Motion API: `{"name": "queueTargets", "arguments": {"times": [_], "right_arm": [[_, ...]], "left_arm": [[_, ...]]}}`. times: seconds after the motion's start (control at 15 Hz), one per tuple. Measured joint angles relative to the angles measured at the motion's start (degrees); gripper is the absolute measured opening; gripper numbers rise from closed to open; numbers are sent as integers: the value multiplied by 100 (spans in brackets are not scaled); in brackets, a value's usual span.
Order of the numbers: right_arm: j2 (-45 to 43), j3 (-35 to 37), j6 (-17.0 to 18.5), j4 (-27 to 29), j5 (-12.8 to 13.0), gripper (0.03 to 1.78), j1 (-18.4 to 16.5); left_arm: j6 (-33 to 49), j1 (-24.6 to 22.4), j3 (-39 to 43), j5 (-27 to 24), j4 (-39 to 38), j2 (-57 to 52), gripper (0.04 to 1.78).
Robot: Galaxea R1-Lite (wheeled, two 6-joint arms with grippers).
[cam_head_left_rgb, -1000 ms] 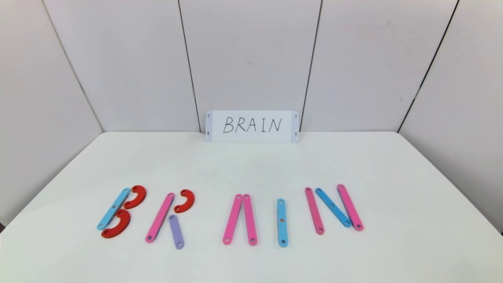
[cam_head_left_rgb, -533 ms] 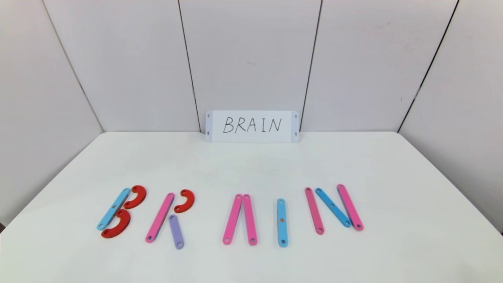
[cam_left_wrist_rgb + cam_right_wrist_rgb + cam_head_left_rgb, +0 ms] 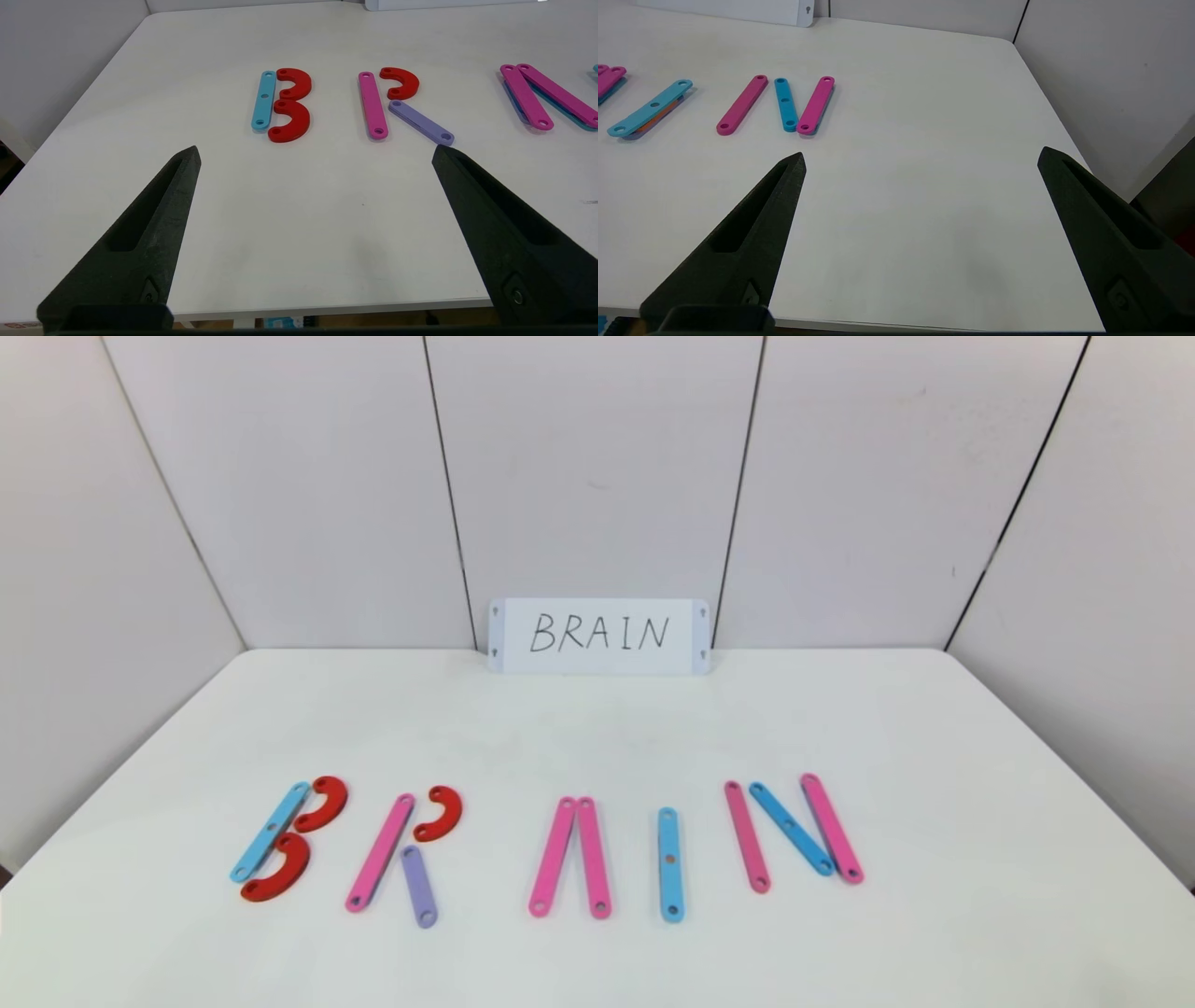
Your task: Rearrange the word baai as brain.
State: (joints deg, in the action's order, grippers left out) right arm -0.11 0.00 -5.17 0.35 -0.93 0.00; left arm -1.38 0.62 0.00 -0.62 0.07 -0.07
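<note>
Plastic letters [image 3: 546, 845] in pink, sky blue, lilac and red curves lie on a white table [image 3: 597, 728]; white card [image 3: 598, 636] bears black handwriting.

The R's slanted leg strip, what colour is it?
Purple: the slanted leg strip shows best in the left wrist view.

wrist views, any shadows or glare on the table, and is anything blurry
Left wrist view: soft grey shadow on the table between the open fingers, letters sharp. Right wrist view: similar faint shadow near, strips crisp, no glare. Head view: even light, slightly soft.
</note>
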Motion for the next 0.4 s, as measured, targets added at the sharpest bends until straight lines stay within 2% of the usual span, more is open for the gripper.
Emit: {"name": "queueTargets", "arguments": {"times": [0.13,0.4], "right_arm": [[0,0,165,-2,38,174,0],[0,0,201,-5,44,174,0]], "left_arm": [[1,0,0,-6,2,0,174],[56,0,0,-1,2,0,174]]}}
